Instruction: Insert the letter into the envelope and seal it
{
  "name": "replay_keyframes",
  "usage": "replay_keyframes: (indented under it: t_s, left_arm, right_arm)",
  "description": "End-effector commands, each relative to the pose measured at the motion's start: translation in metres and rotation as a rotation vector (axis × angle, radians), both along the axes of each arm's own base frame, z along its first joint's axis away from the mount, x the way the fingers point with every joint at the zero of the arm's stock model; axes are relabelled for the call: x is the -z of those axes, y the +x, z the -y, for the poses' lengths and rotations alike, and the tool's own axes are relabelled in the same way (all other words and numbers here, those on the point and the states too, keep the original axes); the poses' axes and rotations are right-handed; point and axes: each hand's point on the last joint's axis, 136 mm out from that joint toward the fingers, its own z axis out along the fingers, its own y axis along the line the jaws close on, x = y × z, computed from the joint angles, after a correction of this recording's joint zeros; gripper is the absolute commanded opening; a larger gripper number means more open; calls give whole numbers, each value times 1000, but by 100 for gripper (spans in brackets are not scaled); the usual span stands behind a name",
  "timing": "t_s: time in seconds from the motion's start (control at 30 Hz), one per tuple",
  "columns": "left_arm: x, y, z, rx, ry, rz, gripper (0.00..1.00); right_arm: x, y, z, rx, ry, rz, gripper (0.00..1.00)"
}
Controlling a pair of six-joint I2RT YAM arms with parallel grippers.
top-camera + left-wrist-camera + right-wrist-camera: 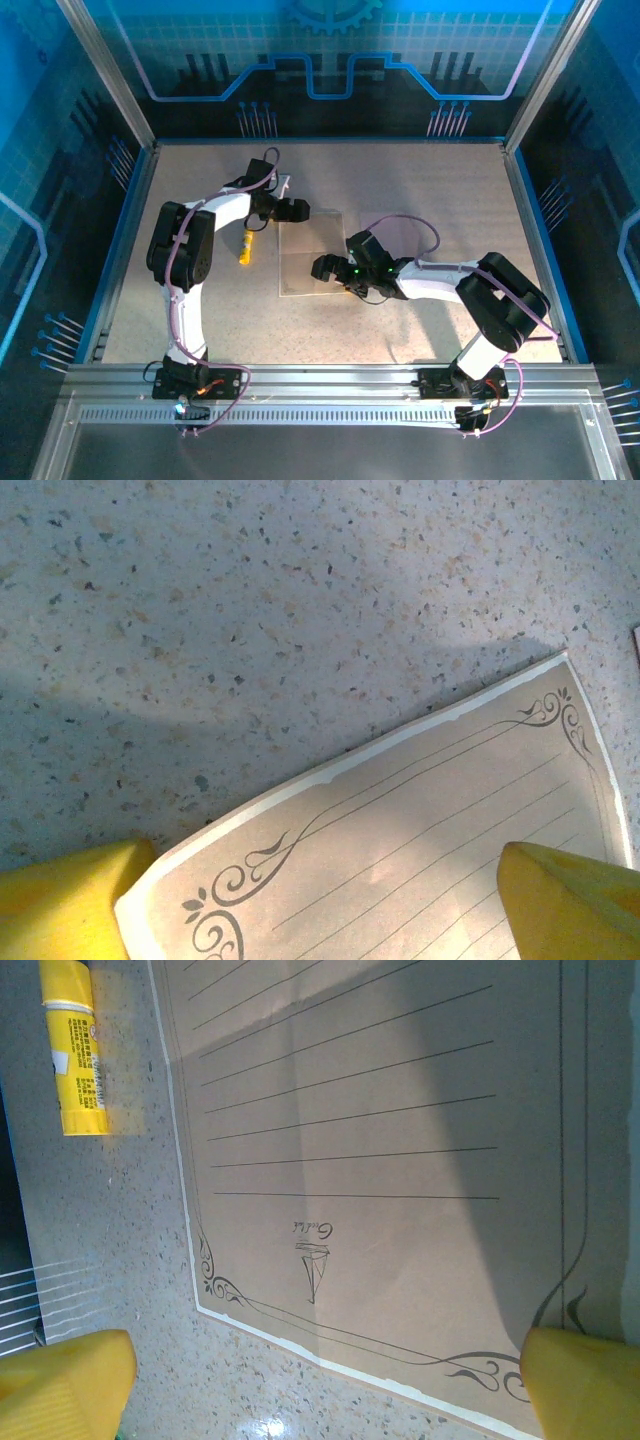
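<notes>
The letter [310,252] is a tan lined sheet with scroll corners, lying flat mid-table. My left gripper [296,210] hovers at its far edge. In the left wrist view the letter [430,840] has its white-edged far border lifting slightly between the wide-apart yellow fingers [70,900], and the left gripper [320,915] is open. My right gripper [326,267] sits at the sheet's near edge. It is open [325,1390] over the letter [380,1110], with nothing pinched. A pale pinkish square right of the letter may be the envelope; the right arm hides part of it.
A yellow glue stick [246,247] lies just left of the letter and shows again [75,1050] in the right wrist view. Blue-framed walls ring the speckled table [430,190]. An aluminium rail [320,385] runs along the near edge.
</notes>
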Motion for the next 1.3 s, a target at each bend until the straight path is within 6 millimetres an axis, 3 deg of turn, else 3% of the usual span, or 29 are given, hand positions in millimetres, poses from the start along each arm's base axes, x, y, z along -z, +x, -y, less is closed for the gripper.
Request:
replay_keyframes:
  t_s: [0.0,0.13,0.23,0.47,0.63,0.77,1.27]
  left_arm:
    - [-29,-2,6,37,-18,46,77]
    - [-37,-5,3,33,-11,51,60]
    - [-43,-7,1,29,-8,67,42]
    - [-47,-11,0,38,-2,78,30]
    - [-44,-14,1,52,-6,69,29]
    - [-39,-16,2,53,-9,57,36]
    - [-26,-16,0,37,1,8,33]
  right_arm:
    - [9,-2,12,11,-39,-24,100]
    - [8,-1,12,9,-42,-21,100]
    - [7,0,12,8,-44,-21,100]
    - [7,0,12,6,-48,-20,100]
    - [6,-1,14,9,-49,-16,100]
    - [7,-2,16,13,-53,-15,100]
    - [8,-3,20,24,-56,-14,100]
